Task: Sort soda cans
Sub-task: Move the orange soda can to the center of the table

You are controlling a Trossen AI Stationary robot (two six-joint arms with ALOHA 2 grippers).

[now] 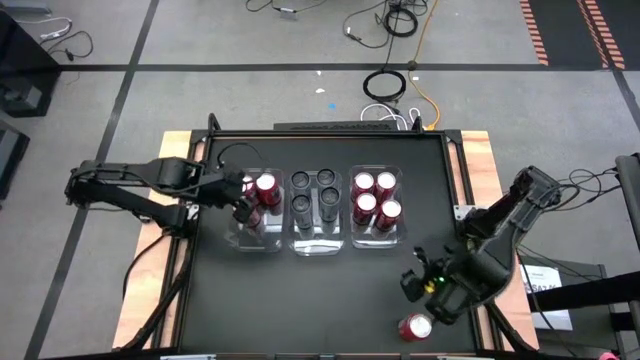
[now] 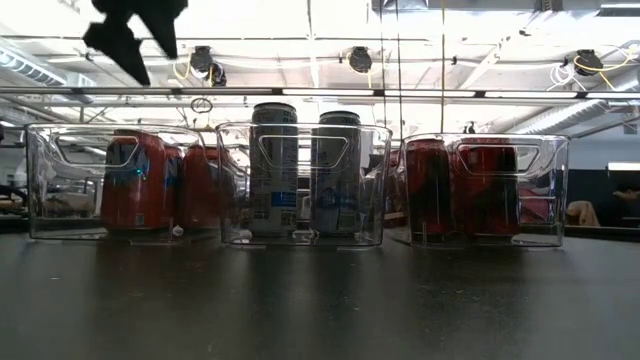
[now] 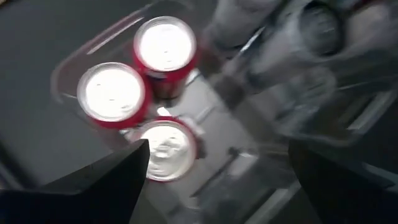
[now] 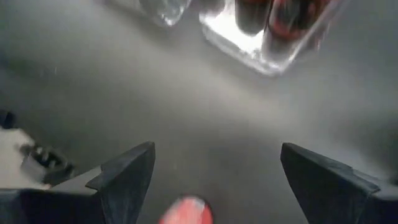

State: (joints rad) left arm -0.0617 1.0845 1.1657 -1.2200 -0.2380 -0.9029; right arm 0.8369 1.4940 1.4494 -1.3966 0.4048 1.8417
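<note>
Hovering with fingers apart over the left bin point(image 1: 238, 236) of red cans point(image 1: 267, 187), the left gripper point(image 1: 243, 203) holds nothing; the right gripper point(image 1: 412, 287), also spread, nears a lone red can point(image 1: 415, 326). Labels unreadable.

Three clear bins point(image 1: 322, 243) are sitting side by side across the middle of the bench point(image 1: 300, 310), blocking any straight pass through that row; dark cans point(image 1: 314, 195) are crowding the middle bin and red cans the right one. The left bin point(image 1: 262, 240) is showing bare floor toward its front. The wide bench strip in front is lying open, apart from one red can point(image 1: 416, 327) standing near the front edge.
</note>
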